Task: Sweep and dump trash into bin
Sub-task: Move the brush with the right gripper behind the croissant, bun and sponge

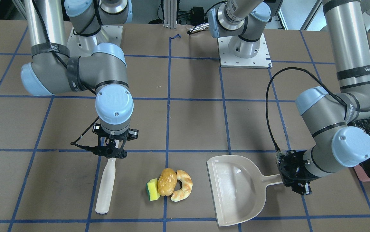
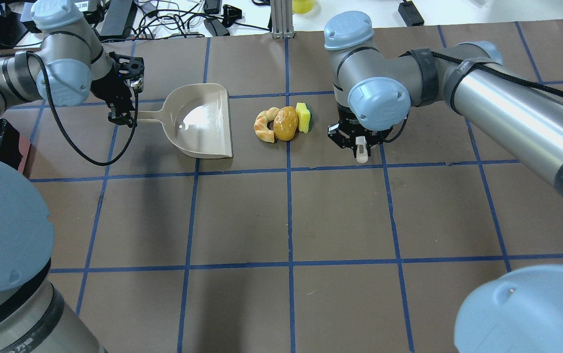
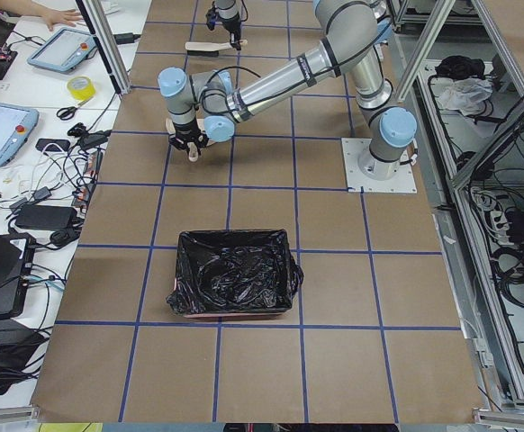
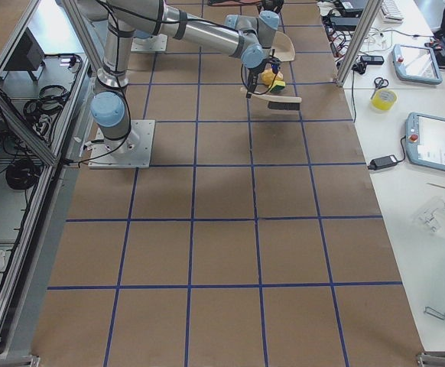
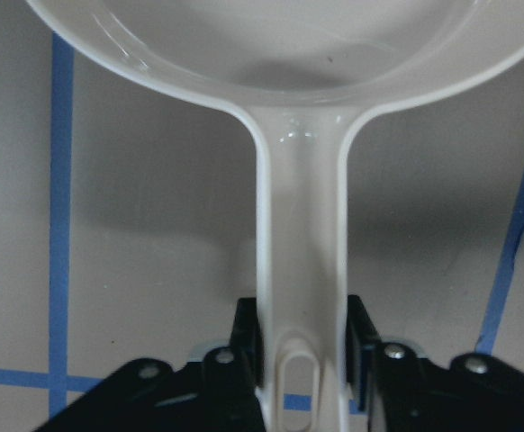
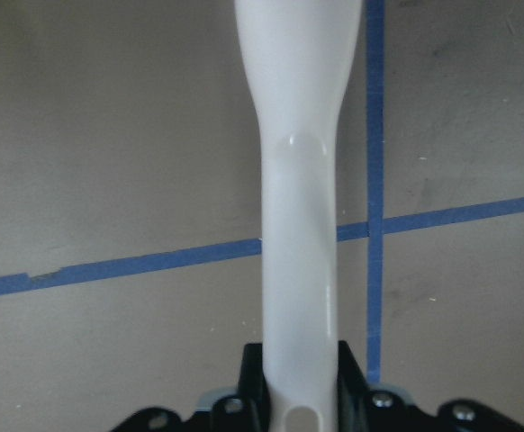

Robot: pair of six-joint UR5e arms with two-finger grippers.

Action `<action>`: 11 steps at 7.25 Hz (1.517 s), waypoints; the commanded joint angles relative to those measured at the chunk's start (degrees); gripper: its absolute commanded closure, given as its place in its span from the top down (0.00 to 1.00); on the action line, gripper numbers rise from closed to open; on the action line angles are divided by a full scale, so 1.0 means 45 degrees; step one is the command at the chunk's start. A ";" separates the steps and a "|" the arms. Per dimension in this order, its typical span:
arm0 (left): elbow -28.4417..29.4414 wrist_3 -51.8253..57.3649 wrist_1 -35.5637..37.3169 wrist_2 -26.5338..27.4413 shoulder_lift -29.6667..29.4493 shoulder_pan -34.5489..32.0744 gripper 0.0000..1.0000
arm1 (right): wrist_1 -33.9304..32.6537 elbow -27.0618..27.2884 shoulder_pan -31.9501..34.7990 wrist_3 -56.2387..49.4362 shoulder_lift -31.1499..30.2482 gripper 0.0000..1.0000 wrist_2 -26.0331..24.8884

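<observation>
The yellow sponge (image 1: 153, 189), golden-brown potato (image 1: 167, 182) and croissant piece (image 1: 182, 186) lie touching in a row on the table. They show in the overhead view too: sponge (image 2: 304, 117), potato (image 2: 285, 123), croissant (image 2: 264, 126). My left gripper (image 1: 292, 180) is shut on the handle of a beige dustpan (image 1: 236, 190), whose open mouth faces the trash. My right gripper (image 1: 112, 149) is shut on the handle of a white brush (image 1: 106, 185) lying beside the sponge. The black-lined bin (image 3: 235, 274) stands beyond my left arm, its pink base (image 1: 362, 172) showing.
Both arm bases (image 1: 244, 48) stand at the table's back edge. Blue tape lines (image 2: 288, 215) grid the brown table. Tablets (image 3: 1, 130), cables and a tape roll (image 3: 80, 87) lie on the side bench, off the table.
</observation>
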 commanded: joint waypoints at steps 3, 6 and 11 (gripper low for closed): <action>0.0001 0.0000 0.0005 0.0038 0.0005 -0.0093 0.00 | -0.0299 -0.0142 0.1220 0.1613 0.0596 0.00 0.1005; 0.0001 0.0000 0.0006 0.0038 -0.0014 -0.0093 0.00 | -0.0593 -0.0841 0.1961 0.2611 0.0967 0.00 0.1766; 0.0001 0.0000 0.0006 0.0077 0.0005 -0.0171 0.00 | -0.0574 -0.2466 0.3543 0.4642 0.1809 0.00 0.2588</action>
